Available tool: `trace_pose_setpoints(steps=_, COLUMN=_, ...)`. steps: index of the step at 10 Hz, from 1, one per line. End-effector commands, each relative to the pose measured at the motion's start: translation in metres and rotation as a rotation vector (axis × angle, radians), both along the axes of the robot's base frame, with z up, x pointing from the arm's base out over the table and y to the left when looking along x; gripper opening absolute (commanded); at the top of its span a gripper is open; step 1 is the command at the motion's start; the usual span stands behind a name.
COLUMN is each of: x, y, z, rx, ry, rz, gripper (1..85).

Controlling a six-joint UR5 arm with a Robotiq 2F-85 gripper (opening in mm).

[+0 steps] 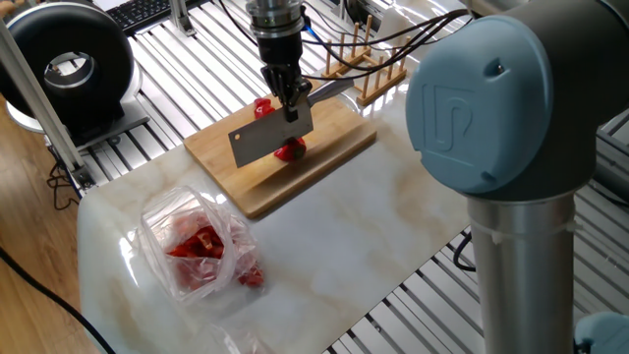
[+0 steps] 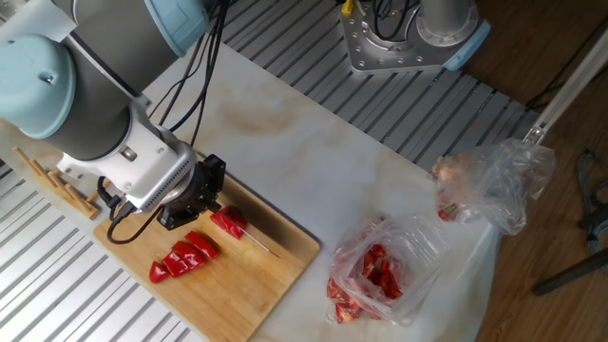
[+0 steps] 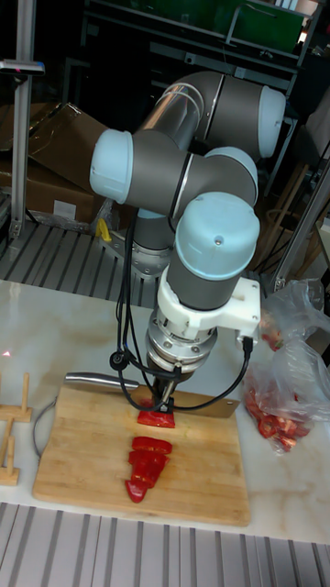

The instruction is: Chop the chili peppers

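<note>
The chili peppers lie on a wooden cutting board [image 1: 334, 138] [image 2: 275, 275] [image 3: 82, 449]. One larger red chili piece [image 2: 228, 222] [image 3: 156, 418] [image 1: 290, 149] sits right under the knife, and a row of cut red slices [image 2: 185, 258] [image 3: 147, 459] lies beside it. My gripper [image 1: 285, 93] [image 2: 195, 195] [image 3: 165, 390] is shut on a cleaver-style knife [image 1: 270, 136], holding it near where the handle [image 3: 96, 378] meets the blade. The blade stands edge-down on the larger piece. In one fixed view the blade hides most of the slices.
A see-through plastic bag [image 1: 201, 246] [image 2: 375, 271] [image 3: 280, 404] with red pieces lies on the marble table off the board. A second crumpled bag [image 2: 494, 180] lies near the table edge. A wooden peg rack [image 1: 369, 64] [image 2: 57, 185] stands beside the board.
</note>
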State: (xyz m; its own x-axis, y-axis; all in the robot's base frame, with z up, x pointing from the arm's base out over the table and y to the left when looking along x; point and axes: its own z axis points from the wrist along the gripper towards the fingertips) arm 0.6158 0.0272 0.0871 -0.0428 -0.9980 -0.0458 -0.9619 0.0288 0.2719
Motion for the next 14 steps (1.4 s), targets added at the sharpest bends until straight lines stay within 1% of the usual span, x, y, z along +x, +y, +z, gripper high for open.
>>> trace_pose_setpoints(steps=1, x=0.001, y=0.003, z=-0.003, rx=0.012, ry=-0.002, rz=-0.004, gripper=1.3)
trace_pose_setpoints(steps=2, x=0.000, y=0.001, z=-0.004, rx=0.005, ry=-0.001, rz=-0.005, gripper=1.3)
trace_pose_setpoints(steps=4, x=-0.006, y=0.006, z=-0.013, rx=0.034, ry=0.006, rz=-0.017, gripper=1.3)
trace_pose_setpoints(steps=5, x=-0.006, y=0.001, z=-0.014, rx=0.020, ry=0.005, rz=-0.012, gripper=1.3)
trace_pose_setpoints(steps=6, x=-0.005, y=0.000, z=-0.014, rx=0.015, ry=0.001, rz=-0.013, gripper=1.3)
trace_pose_setpoints(steps=8, x=0.000, y=-0.004, z=-0.007, rx=0.009, ry=0.002, rz=-0.002, gripper=1.3)
trace_pose_setpoints(steps=10, x=-0.001, y=0.002, z=-0.010, rx=0.014, ry=-0.001, rz=-0.019, gripper=1.3)
trace_pose_setpoints(steps=12, x=0.003, y=0.002, z=-0.009, rx=0.015, ry=-0.016, rz=-0.029, gripper=1.3)
trace_pose_setpoints(steps=14, x=0.006, y=0.008, z=-0.008, rx=0.037, ry=-0.029, rz=-0.031, gripper=1.3)
